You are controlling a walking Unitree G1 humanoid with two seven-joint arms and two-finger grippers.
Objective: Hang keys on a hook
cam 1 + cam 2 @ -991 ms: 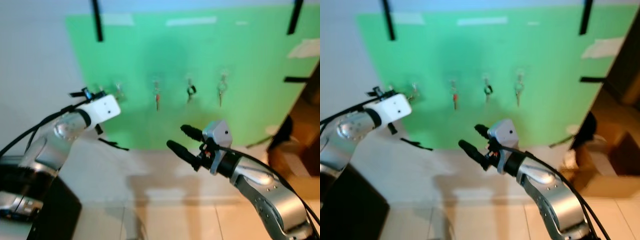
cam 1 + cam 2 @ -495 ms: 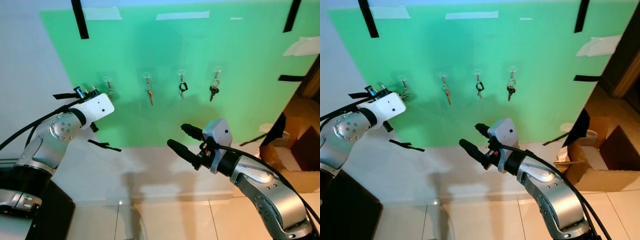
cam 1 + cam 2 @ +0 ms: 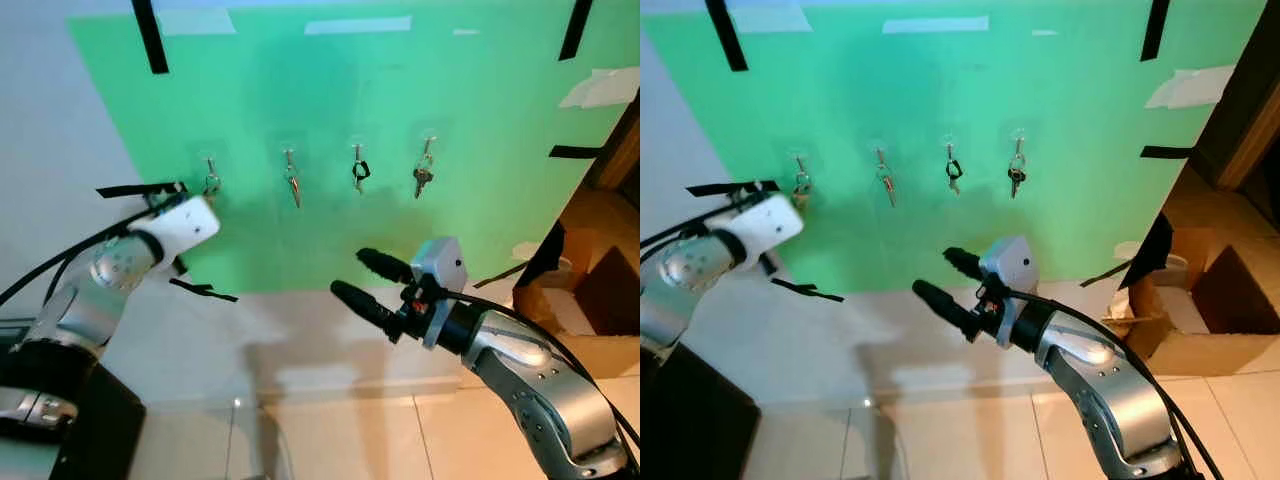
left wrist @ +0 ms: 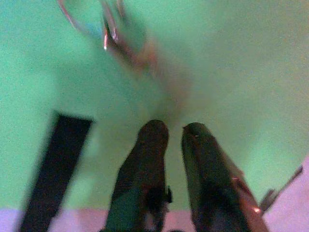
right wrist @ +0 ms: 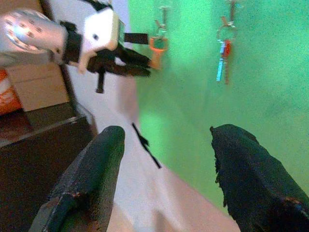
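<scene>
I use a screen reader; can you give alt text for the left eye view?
Four sets of keys hang on hooks along a green board. The left gripper is just below the leftmost set, and the right gripper is open, lower down.

No legible text, labels, brands or numbers anywhere — none on the green board (image 3: 400, 120), none on the tape strips, none on the cardboard box (image 3: 1225, 310).
</scene>
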